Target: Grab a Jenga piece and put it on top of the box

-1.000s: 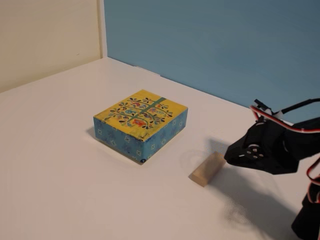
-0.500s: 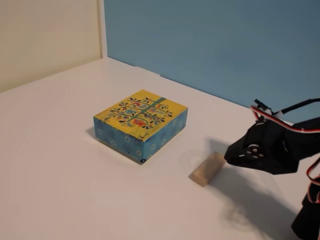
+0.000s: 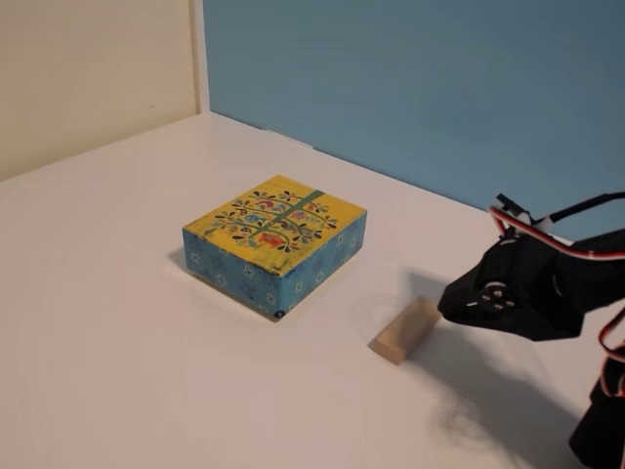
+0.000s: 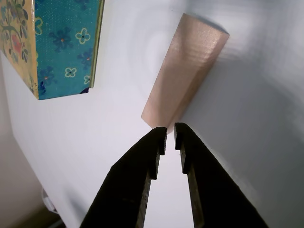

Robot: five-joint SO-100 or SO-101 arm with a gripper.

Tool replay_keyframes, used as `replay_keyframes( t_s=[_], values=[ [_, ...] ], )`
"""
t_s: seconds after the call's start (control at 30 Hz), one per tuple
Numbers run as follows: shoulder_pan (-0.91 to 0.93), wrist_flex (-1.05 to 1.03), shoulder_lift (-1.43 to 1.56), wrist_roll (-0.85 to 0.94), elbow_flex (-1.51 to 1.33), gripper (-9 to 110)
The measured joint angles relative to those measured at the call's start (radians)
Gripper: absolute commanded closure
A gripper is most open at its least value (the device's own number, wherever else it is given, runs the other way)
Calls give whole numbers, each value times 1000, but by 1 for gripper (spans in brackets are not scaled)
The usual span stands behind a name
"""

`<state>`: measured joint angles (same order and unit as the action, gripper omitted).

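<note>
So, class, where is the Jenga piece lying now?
In the fixed view, the Jenga piece lies on the table, right of the box, beside the gripper.

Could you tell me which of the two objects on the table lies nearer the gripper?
The Jenga piece, plain tan wood, just ahead of the gripper; the patterned box sits farther off.

Fixed view: set well back and raised, looking obliquely down across the white tabletop (image 3: 117, 322) toward the blue back wall (image 3: 420, 78), with my black arm (image 3: 547, 288) entering at right. Wrist view: mounted on me, looking closely along my black pincer (image 4: 170, 131). Both views share the flat yellow-lidded, blue-sided box (image 3: 275, 241) and the small light-tan wooden block (image 3: 405, 330).
</note>
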<state>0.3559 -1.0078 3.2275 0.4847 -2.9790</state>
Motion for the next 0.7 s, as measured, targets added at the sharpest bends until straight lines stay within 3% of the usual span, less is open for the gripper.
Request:
replay_keyframes(
  t_s=[0.7],
  values=[
    [29,-258,0,-5,69,84]
  ],
)
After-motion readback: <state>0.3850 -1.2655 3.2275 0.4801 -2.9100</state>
